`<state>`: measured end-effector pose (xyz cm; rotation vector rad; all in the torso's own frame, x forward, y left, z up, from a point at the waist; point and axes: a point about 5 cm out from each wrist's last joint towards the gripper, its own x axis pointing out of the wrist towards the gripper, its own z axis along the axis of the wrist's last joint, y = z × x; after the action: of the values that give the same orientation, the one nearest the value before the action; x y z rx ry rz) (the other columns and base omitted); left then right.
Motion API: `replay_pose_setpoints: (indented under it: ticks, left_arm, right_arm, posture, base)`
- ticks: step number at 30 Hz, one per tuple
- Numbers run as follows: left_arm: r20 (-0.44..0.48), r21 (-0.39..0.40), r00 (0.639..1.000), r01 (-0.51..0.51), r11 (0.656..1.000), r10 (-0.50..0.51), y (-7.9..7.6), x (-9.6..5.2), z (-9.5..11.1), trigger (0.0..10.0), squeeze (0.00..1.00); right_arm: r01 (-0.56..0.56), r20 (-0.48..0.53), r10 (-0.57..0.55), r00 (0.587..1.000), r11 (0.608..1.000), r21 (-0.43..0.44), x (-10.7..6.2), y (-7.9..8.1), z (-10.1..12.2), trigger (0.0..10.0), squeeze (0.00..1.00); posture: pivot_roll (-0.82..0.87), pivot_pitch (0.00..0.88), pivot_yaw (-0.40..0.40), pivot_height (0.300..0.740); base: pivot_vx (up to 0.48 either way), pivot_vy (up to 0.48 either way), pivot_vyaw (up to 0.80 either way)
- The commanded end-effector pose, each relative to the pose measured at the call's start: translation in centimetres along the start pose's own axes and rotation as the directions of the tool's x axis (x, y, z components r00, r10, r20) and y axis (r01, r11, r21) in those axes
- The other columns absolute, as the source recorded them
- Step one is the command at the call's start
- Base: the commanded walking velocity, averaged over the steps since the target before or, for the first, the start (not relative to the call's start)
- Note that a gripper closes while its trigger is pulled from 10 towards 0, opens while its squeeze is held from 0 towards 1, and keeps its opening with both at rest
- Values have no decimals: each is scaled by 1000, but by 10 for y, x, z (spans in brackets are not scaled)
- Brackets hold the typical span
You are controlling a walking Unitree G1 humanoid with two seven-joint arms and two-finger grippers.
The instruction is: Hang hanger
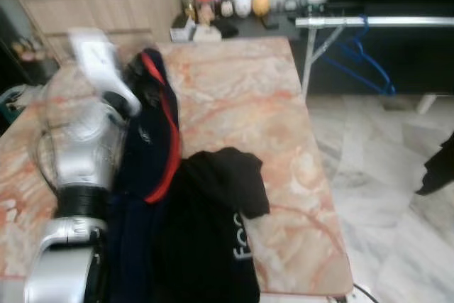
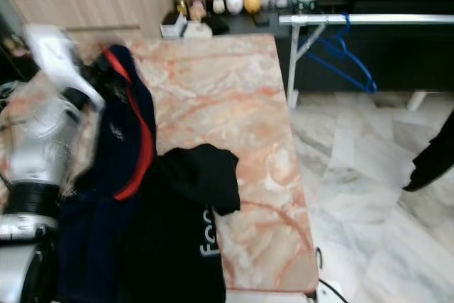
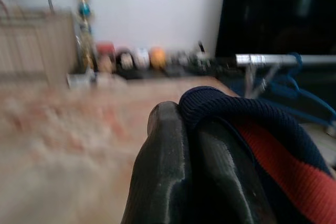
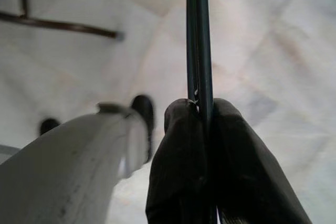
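**A:** Nearest is the black garment (image 1: 206, 239) on the near end of the marble table (image 1: 248, 97), with the navy-and-red garment (image 1: 152, 147) just left of it, running toward the far end. What is the left gripper (image 3: 197, 145) doing?

**B:** Its fingers are pressed together on a fold of that navy-and-red garment, at the collar's ribbed edge, above the table's left side.

**A:** And the right gripper (image 4: 202, 129)?

**B:** Down over the pale floor (image 4: 273, 45), fingers clamped on a thin dark rod. I take that rod for a hanger (image 4: 198, 35), though its shape is cut off.

**A:** So how far along?

**B:** Early, I'd judge. A blue hanger (image 1: 365, 58) hangs on the silver rail (image 1: 376, 22) at the far right, beyond the table. Nothing the robot grips is near that rail, and no garment sits on the gripped rod. Dressing it and carrying it over remain.
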<state>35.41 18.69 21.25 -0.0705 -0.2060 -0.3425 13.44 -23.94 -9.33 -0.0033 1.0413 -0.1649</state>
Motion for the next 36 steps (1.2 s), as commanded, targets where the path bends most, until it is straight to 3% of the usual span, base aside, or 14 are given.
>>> replay_pose_setpoints:
  ticks: [1, 3, 4, 6, 13, 14, 16, 21, 27, 36]
  left_arm:
    - [-18, 22, 1000, 14, 1000, -13, 8, -17, 4, 10000, 0]
    - [-51, 17, 999, 18, 1000, -17, 8, -25, -4, 10000, 0]
    - [-109, 2, 994, 24, 1000, -23, 7, -41, -15, 10000, 0]
    - [-153, -8, 988, 30, 1000, -31, 4, -53, -22, 10000, 0]
    - [-247, -19, 965, 85, 996, -87, -15, -73, -39, 10000, 24]
    - [-254, -32, 963, 86, 996, -91, -18, -75, -43, 10000, 298]
    - [-267, -51, 959, 84, 995, -94, -23, -78, -48, 10000, 1000]
    - [-285, -92, 947, 126, 988, -147, -42, -80, -55, 10000, 1000]
    - [-286, -105, 945, 132, 986, -157, -47, -79, -56, 10000, 1000]
    - [-324, -106, 938, 96, 990, -125, -48, -90, -65, 10000, 1000]
  right_arm:
    - [-21, -24, 21, 999, 1000, -7, 0, 7, -7, 10000, 0]
    - [-22, -24, 21, 999, 1000, -7, 0, 7, -7, 10000, 0]
    - [-25, -24, 24, 999, 1000, -13, -1, 6, -7, 10000, 0]
    - [-27, -26, 26, 999, 999, -18, -1, 6, -8, 10000, 0]
    - [-27, -31, 26, 999, 999, -23, -1, 4, -10, 10000, 0]
    - [-26, -31, 25, 999, 999, -19, -1, 4, -10, 10000, 0]
    - [-25, -31, 25, 999, 1000, -17, -2, 4, -11, 10000, 0]
    - [-27, -31, 26, 999, 999, -17, -2, 5, -11, 10000, 0]
    - [-25, -28, 25, 999, 1000, -11, -2, 5, -11, 10000, 0]
    - [-26, -28, 25, 999, 1000, -9, -2, 4, -10, 10000, 0]
  posture:
    - [62, 0, 44, 740]
    - [64, 0, 42, 740]
    - [66, 0, 40, 740]
    - [69, 0, 38, 740]
    - [77, 0, 41, 740]
    - [75, 0, 42, 740]
    - [67, 0, 44, 740]
    - [68, 0, 46, 740]
    - [67, 0, 47, 740]
    - [78, 0, 43, 740]
  base:
    - [0, 0, 0]
    - [0, 0, 0]
    - [0, 0, 0]
    - [0, 0, 0]
    - [0, 0, 0]
    - [0, 0, 0]
    - [0, 0, 0]
    - [0, 0, 0]
    - [0, 0, 0]
    - [0, 0, 0]
